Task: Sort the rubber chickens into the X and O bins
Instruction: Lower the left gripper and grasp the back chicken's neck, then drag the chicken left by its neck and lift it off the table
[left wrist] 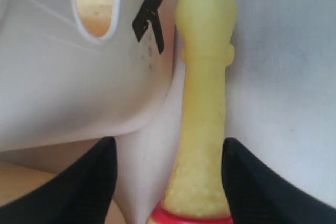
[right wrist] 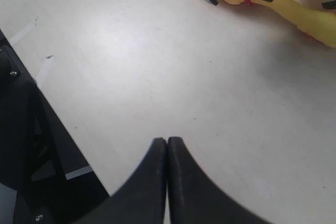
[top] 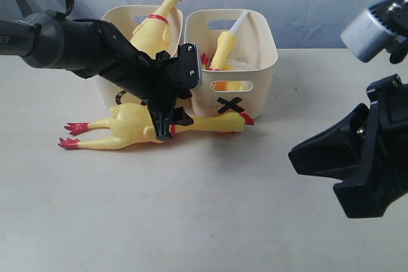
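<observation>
One rubber chicken [top: 127, 128] lies on its side on the table in front of the bins, head toward the X bin [top: 258, 103]. My left gripper [top: 167, 127] is open and straddles its neck [left wrist: 202, 129] just past the red band; its fingers stand on either side without pinching. A second chicken [top: 159, 20] sticks out of the left bin [top: 118, 16], whose mark is partly hidden by my arm. A smaller chicken [top: 224, 49] with a white tube sits in the X bin [left wrist: 63, 77]. My right gripper [right wrist: 167, 142] is shut and empty over bare table at the right [top: 296, 155].
The two bins stand side by side at the back of the cream table, against a blue-grey backdrop. Strips of tape [right wrist: 44, 69] mark the table near the right arm's dark base [right wrist: 31, 161]. The left arm [top: 95, 49] reaches across the front of the left bin.
</observation>
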Controlling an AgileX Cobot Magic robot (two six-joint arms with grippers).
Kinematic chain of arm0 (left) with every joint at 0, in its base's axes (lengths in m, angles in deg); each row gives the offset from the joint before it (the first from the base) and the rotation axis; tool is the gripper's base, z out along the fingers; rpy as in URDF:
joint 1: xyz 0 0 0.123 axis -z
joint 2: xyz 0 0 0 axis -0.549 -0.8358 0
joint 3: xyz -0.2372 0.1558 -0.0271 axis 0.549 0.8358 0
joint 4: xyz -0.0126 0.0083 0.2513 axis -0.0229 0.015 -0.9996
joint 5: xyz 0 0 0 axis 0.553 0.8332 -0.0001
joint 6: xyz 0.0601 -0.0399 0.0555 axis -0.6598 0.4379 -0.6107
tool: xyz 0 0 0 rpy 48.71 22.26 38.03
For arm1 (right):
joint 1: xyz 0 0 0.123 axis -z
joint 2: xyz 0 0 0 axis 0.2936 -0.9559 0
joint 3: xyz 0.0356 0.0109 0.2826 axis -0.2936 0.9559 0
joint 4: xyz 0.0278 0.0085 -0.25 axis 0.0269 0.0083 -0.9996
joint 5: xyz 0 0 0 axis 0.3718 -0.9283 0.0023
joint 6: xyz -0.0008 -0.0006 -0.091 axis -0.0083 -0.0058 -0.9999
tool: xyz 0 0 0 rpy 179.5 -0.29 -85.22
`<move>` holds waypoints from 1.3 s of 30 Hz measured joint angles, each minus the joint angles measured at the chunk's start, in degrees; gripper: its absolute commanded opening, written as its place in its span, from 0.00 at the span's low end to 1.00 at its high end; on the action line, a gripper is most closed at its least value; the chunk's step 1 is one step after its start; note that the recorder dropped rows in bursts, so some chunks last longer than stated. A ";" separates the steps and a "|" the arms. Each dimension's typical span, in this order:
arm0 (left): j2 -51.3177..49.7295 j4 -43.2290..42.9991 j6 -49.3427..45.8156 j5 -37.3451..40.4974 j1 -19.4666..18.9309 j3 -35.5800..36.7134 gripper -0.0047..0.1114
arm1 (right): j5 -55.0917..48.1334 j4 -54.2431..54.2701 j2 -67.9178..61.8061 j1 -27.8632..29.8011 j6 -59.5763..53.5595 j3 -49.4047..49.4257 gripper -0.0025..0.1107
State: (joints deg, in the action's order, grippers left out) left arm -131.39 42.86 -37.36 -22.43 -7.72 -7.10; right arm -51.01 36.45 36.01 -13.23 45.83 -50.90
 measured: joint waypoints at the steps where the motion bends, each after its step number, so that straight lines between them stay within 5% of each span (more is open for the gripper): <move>1: 0.00 -0.11 0.00 0.00 0.00 0.00 0.52 | 0.00 0.00 0.00 0.00 0.00 0.00 0.02; 13: 1.20 -0.60 0.41 1.64 0.00 0.00 0.52 | 0.00 0.00 0.00 0.00 0.00 0.00 0.02; 18: 3.39 -2.41 5.22 3.87 0.00 0.11 0.40 | 0.00 0.00 0.00 0.00 0.00 0.00 0.02; 23: 4.26 -18.79 16.51 6.53 3.77 0.24 0.37 | 0.00 0.00 0.00 0.00 0.00 0.00 0.02; 39: 4.03 -47.17 49.51 -2.10 11.88 0.24 0.39 | 0.09 0.00 0.00 0.00 0.00 0.00 0.02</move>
State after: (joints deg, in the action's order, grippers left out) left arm -127.36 -4.31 12.14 -24.53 4.17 -6.86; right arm -50.92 36.45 36.01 -13.23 45.83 -50.90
